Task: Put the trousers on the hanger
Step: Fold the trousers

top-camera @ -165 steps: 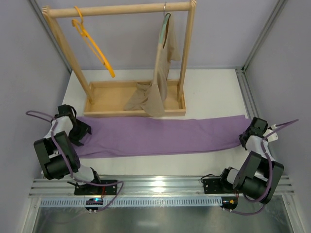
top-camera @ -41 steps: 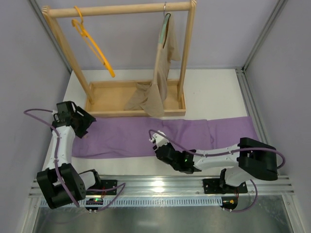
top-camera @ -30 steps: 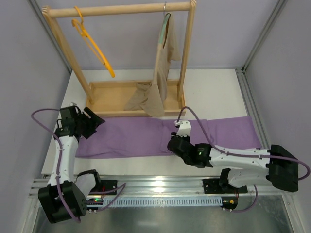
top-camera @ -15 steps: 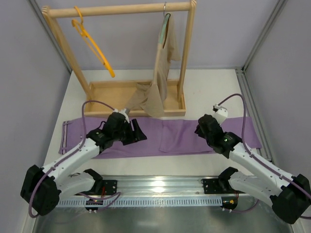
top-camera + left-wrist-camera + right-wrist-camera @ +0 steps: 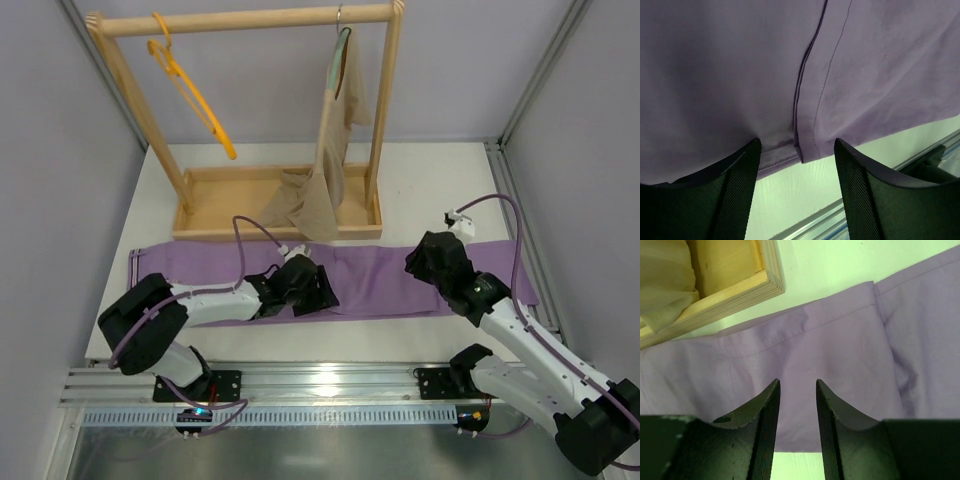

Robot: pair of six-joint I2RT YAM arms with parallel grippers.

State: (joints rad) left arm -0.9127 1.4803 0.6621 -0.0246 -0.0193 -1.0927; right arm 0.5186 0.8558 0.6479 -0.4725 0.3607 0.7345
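The trousers (image 5: 375,272) lie flat across the tabletop (image 5: 430,185) at mid-frame. The left claw (image 5: 796,150) hovers wide astride a folded edge, likely to pinch it. The right claw (image 5: 798,387) hangs narrowly parted, empty. The hanger (image 5: 190,95) waits on the rack (image 5: 250,18), upper left.

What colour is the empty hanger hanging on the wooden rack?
The hanger is orange-yellow, clearest in the top external view.
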